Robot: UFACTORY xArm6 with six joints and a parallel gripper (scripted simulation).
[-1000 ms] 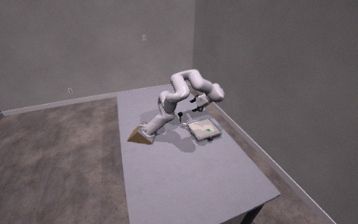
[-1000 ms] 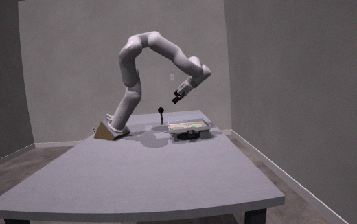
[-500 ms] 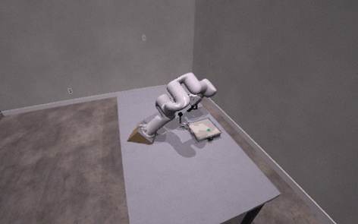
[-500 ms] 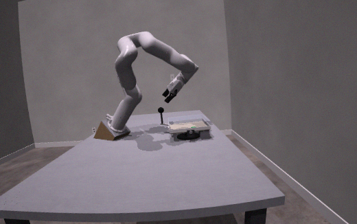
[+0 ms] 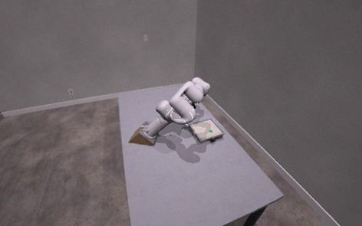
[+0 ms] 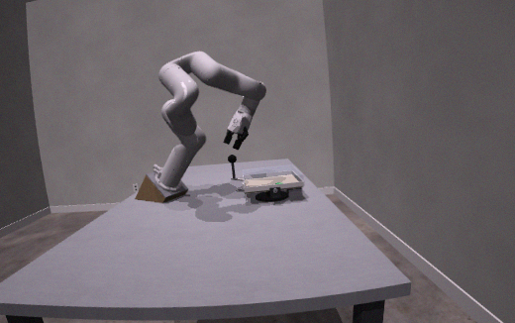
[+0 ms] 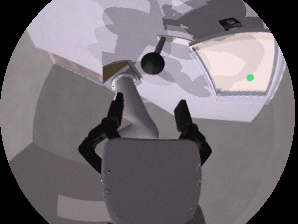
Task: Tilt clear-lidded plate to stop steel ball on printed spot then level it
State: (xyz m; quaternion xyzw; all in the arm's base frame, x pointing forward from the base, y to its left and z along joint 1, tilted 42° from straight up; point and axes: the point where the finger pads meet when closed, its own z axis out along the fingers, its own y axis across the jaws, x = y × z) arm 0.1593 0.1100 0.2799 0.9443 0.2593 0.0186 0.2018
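Note:
The clear-lidded plate sits on a dark pivot base near the table's far right edge. It has a cream floor and a green printed spot, which also shows in the wrist view. I cannot make out the steel ball. A black ball-topped handle stands up at the plate's left end, and it also shows in the wrist view. My gripper is open and empty. It hangs a short way above the handle knob, not touching it.
The arm's base stands on a tan wedge block left of the plate. The wall runs close behind and to the right of the table.

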